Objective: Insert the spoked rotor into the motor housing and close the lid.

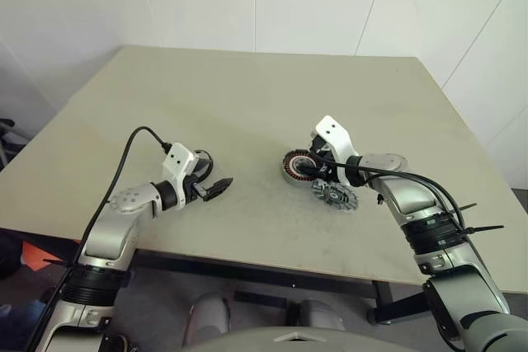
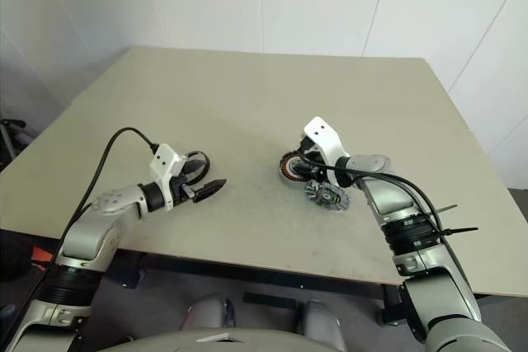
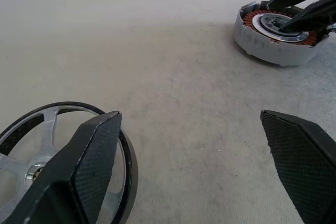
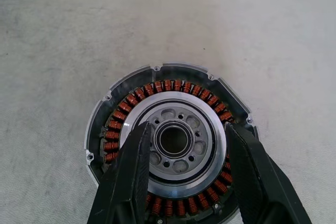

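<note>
While I watch from the head camera, my right gripper (image 1: 311,169) reaches down-left onto the motor housing (image 1: 295,168); a ribbed grey disc (image 1: 334,195) lies beside it. Through the right wrist, its fingers (image 4: 128,174) stand apart over the pale centre, gripping nothing. Through the left wrist, my left gripper (image 3: 197,145) gapes wide and empty beside a spoked wheel (image 3: 31,148).

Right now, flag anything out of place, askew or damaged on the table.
Nothing looks damaged or spilled. The housing sits level on the table, its copper windings even all round. The one thing out of place is the rotor, which lies on the table well to the left of the housing, not yet in it.
</note>
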